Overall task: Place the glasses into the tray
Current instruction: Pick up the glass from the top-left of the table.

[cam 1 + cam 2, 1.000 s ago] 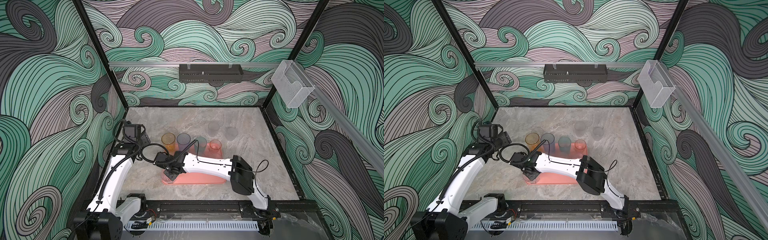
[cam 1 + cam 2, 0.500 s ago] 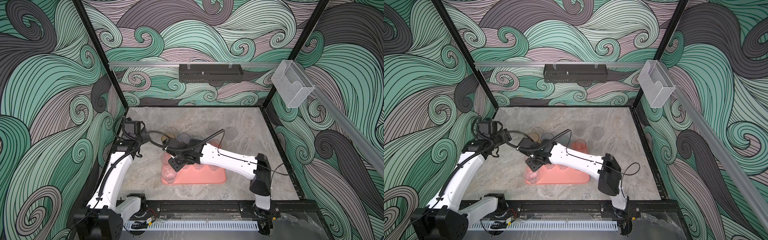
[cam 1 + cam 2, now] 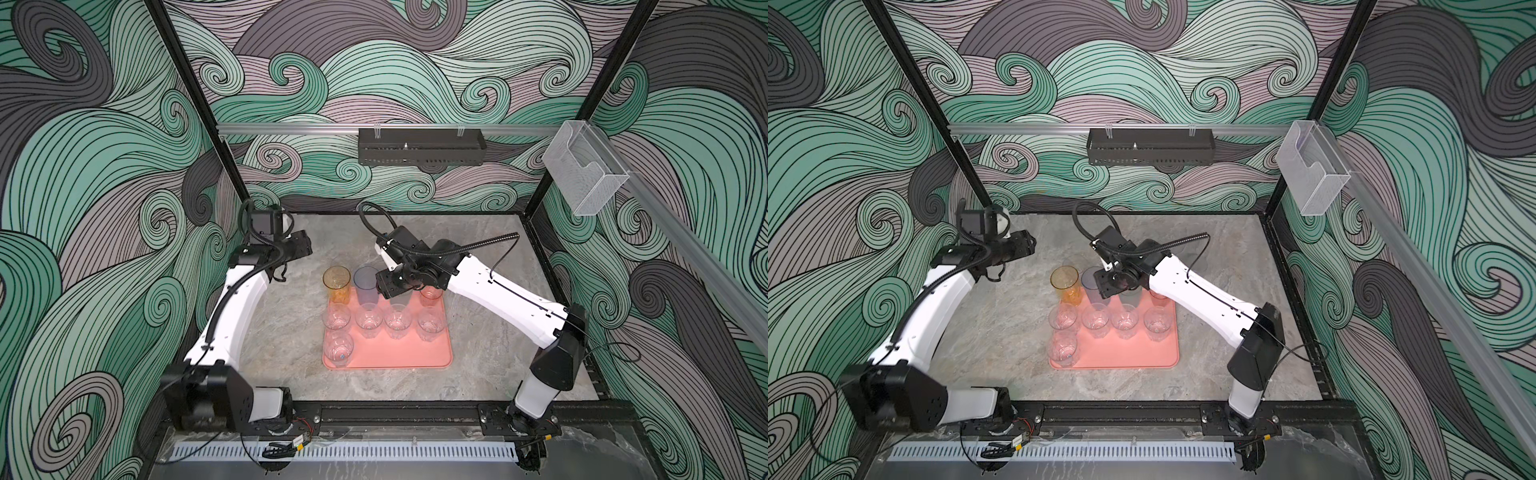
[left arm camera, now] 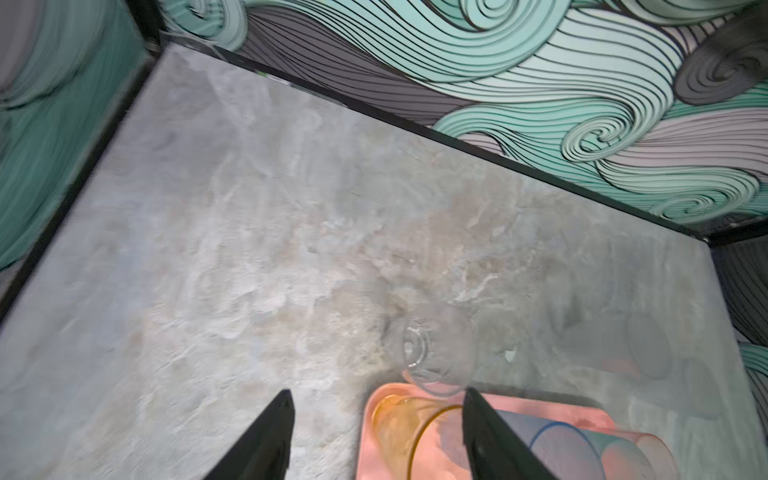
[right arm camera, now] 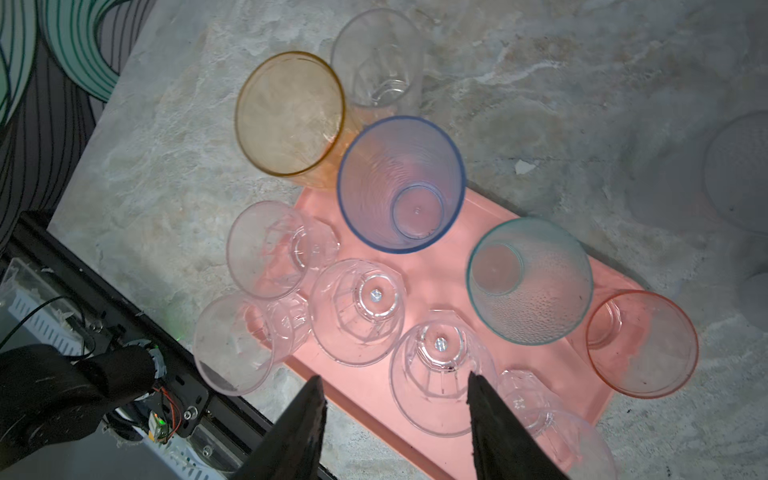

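Observation:
The salmon-pink tray point(image 3: 399, 353) point(image 3: 1125, 353) holds several short clear glasses point(image 3: 369, 320) in front. A tall amber glass point(image 3: 336, 282), a blue-violet glass point(image 3: 365, 284), a teal glass point(image 5: 530, 280) and a short reddish glass point(image 3: 431, 293) line its back edge. My right gripper point(image 3: 386, 286) point(image 5: 395, 386) hovers open above the tray's back, with nothing between its fingers. My left gripper point(image 3: 305, 249) point(image 4: 376, 395) hangs open and empty at the back left, near the amber glass point(image 4: 399, 432). One clear glass point(image 4: 432, 353) point(image 5: 378, 58) stands on the table just behind the tray.
Another clear glass point(image 5: 739, 170) shows blurred on the table farther behind the tray. A black perforated basket point(image 3: 420, 146) hangs on the back wall and a white mesh box point(image 3: 584, 172) on the right rail. Black frame edges bound the grey stone table point(image 3: 490, 345).
My right gripper opened, left a clear glass at the tray's front left corner, and swung up and back over the tray's rear. The left gripper rose and moved mostly back, its jaws slightly narrower.

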